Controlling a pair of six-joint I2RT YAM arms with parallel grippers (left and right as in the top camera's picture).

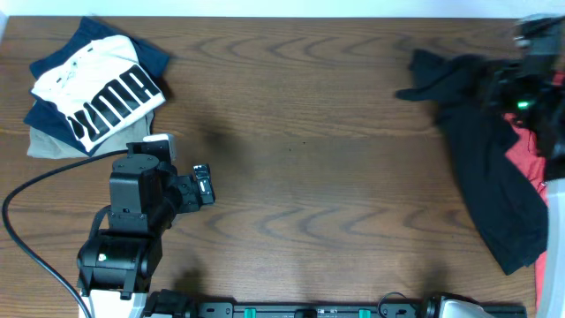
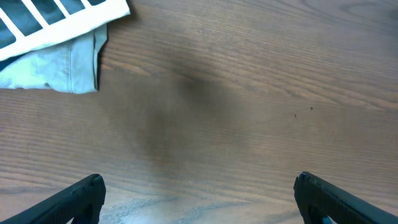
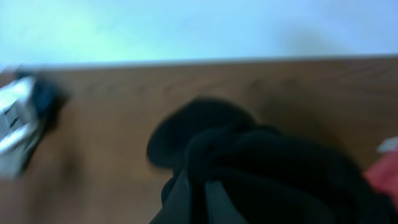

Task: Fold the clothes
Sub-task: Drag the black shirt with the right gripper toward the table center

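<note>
The clothes (image 1: pixel 494 177), a black garment, lie crumpled at the right edge of the table (image 1: pixel 309 132), overlapping red fabric (image 1: pixel 530 152), with the right gripper (image 1: pixel 519 84) above them, its jaws obscured by blur, and the left gripper (image 2: pixel 199 182) spread wide, holding nothing.

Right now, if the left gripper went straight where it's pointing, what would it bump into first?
Probably just the bare brown wooden table. The left gripper is open, with only wood ahead. The folded pale cloth sits off to the side, though depth is unclear.
</note>
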